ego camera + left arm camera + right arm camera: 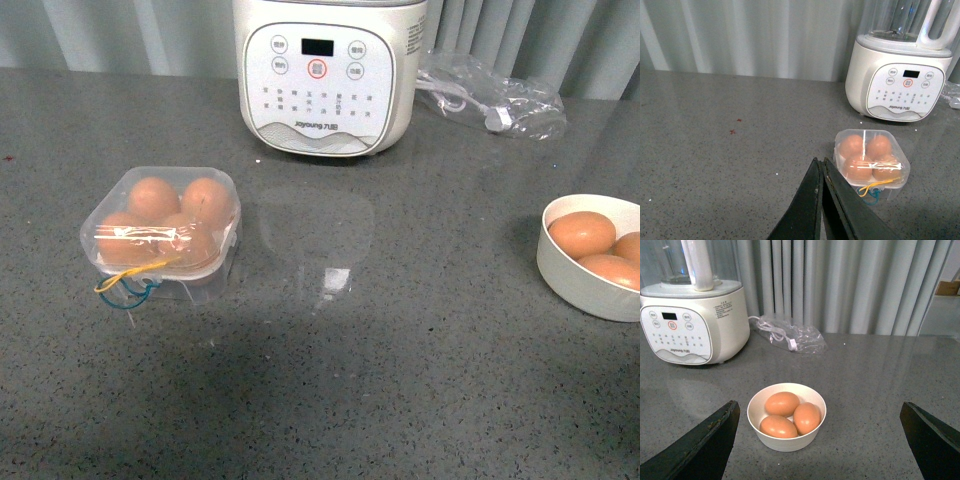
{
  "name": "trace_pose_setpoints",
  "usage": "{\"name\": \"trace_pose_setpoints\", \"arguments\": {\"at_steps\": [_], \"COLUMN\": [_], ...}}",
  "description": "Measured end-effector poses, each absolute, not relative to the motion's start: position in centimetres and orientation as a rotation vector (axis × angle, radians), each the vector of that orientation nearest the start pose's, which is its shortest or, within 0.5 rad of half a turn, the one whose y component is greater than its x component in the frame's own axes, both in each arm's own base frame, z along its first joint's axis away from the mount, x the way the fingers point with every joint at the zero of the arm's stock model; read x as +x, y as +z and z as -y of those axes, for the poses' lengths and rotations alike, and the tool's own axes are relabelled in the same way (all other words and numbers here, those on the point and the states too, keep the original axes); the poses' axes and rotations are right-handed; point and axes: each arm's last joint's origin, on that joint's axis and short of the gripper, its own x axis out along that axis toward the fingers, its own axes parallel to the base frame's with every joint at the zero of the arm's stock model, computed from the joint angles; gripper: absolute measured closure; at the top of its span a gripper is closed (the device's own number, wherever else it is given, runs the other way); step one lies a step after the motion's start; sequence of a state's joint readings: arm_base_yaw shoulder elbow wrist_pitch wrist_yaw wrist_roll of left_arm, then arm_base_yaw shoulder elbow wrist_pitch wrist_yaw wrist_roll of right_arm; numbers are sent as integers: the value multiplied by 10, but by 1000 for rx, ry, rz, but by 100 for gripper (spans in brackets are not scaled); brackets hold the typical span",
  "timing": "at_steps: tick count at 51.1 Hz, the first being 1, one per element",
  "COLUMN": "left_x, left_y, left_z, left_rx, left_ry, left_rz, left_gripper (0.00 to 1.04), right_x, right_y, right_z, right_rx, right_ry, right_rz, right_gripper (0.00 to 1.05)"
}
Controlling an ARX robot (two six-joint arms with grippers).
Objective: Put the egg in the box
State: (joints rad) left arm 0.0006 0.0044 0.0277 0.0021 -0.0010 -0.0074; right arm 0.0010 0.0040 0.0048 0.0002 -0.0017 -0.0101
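This looks like a kitchen counter in a home or a test kitchen. A grey speckled stone worktop (420, 330) carries a white soy-milk maker (322, 75) with a touch panel, and grey pleated curtains (850, 285) hang behind.

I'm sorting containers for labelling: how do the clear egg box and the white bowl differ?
The box is square, clear plastic and lidded, with rubber bands; the bowl is round, opaque white and open-topped. The box holds four eggs, the bowl three. Both sit on the grey counter holding brown eggs.
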Motion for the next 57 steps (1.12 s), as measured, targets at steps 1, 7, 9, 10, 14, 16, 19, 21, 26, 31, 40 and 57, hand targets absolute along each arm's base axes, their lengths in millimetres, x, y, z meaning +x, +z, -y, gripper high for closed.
{"name": "trace_pose_setpoints", "arguments": {"at_steps": [1,7,9,10,14,16,19,21,26,31,40,57], "left_x": [96,96,96,96,96,96,96,96,96,96,96,96], "left_y": [173,173,173,173,173,173,173,173,173,173,173,173], "left_z": [0,0,0,0,0,0,0,0,0,0,0,0], "left_rx": [-7,-7,-7,-7,-7,-7,-7,-7,-7,-7,-5,-5], "left_ry": [1,1,1,1,1,1,1,1,1,1,1,1], "left_rz": [25,25,25,25,25,25,25,25,25,25,25,25], "left_gripper": [101,96,87,82,66,59,52,45,30,14,7,7], "right_x": [98,98,98,98,98,98,98,98,98,98,98,98], "right_y": [165,165,165,165,165,165,165,165,165,165,165,165], "right_z": [0,0,0,0,0,0,0,0,0,0,0,0], "right_rx": [-10,-10,-10,-10,-10,-10,-10,-10,-10,-10,-10,-10], "right_ry": [2,2,3,3,2,2,2,3,3,2,3,2], "right_rz": [1,1,1,1,1,1,1,1,1,1,1,1], "right_gripper": [7,7,7,7,7,7,7,7,7,7,7,7]}}
